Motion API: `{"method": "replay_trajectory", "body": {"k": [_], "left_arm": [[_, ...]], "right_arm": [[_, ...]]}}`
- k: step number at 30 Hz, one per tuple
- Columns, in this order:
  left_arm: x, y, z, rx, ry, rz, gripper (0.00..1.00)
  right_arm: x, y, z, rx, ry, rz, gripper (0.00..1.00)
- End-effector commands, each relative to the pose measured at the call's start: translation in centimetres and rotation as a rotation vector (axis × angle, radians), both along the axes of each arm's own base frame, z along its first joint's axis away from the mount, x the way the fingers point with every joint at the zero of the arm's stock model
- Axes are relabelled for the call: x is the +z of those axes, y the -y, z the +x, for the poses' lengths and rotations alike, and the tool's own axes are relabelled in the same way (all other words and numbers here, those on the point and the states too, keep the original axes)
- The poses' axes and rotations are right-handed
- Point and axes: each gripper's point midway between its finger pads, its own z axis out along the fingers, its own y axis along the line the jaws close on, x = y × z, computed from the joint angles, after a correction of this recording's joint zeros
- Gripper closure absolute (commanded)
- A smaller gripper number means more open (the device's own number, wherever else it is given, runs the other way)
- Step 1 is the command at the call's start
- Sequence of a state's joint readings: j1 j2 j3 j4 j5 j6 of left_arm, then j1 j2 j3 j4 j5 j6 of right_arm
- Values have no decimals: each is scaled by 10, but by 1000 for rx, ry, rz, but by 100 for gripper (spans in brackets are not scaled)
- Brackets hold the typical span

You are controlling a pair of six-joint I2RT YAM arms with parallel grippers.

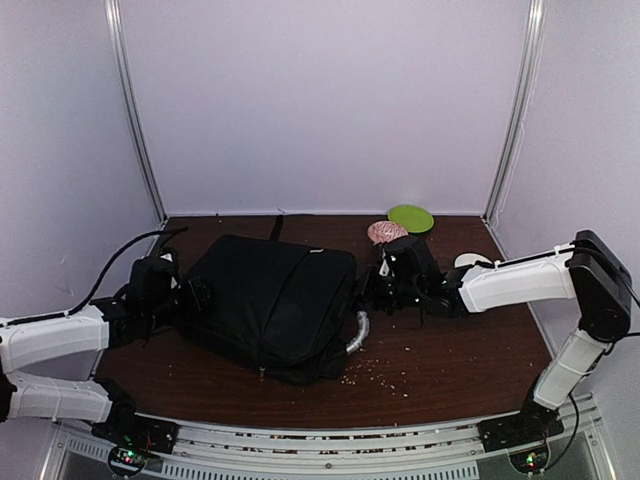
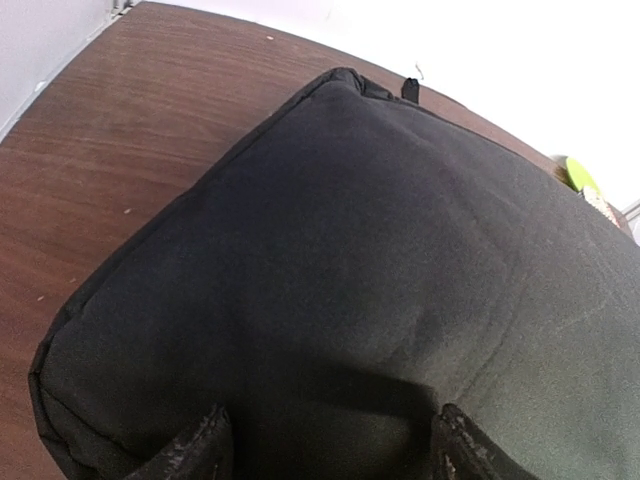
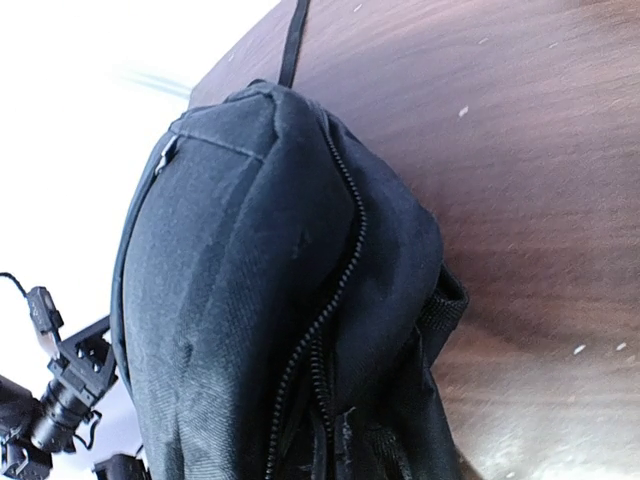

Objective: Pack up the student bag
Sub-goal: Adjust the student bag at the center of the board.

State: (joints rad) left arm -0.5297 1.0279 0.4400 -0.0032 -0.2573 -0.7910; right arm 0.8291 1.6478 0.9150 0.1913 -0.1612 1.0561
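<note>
The brown worktop (image 1: 450, 350) carries the black student bag (image 1: 270, 300), which lies flat left of centre with its silvery handle (image 1: 358, 335) at the near right corner and a zip (image 3: 345, 260) running along its side. The left end effector (image 1: 195, 297) meets the bag's left end, its fingers (image 2: 200, 452) released and spread wide against the fabric. The right end effector (image 1: 372, 290) is at the bag's right edge; whether it is clenched or released cannot be told. A green plate (image 1: 410, 218) sits at the far edge, a pink item (image 1: 386, 232) just beside it, and crumbs (image 1: 385, 375) are scattered near the handle
</note>
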Motion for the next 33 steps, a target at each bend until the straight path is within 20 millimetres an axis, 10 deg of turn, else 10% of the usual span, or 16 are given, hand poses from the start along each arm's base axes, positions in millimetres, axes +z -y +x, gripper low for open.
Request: {"method": "replay_trajectory", "body": {"k": [1, 8, 14, 23, 29, 33], "left_arm": [[-20, 28, 4, -108, -79, -33, 33], [-27, 45, 15, -131, -119, -65, 36], [-17, 33, 3, -108, -93, -74, 27], [13, -1, -33, -46, -56, -69, 13], [22, -18, -59, -41, -3, -91, 15], [27, -32, -59, 10, 29, -50, 15]], "right_arm": [[33, 12, 32, -94, 77, 71, 100], [-14, 44, 48, -135, 15, -90, 94], [-7, 79, 29, -158, 51, -218, 51], [4, 140, -21, -223, 87, -341, 43], [52, 95, -85, -45, 326, -262, 46], [50, 56, -114, 39, 318, -224, 46]]}}
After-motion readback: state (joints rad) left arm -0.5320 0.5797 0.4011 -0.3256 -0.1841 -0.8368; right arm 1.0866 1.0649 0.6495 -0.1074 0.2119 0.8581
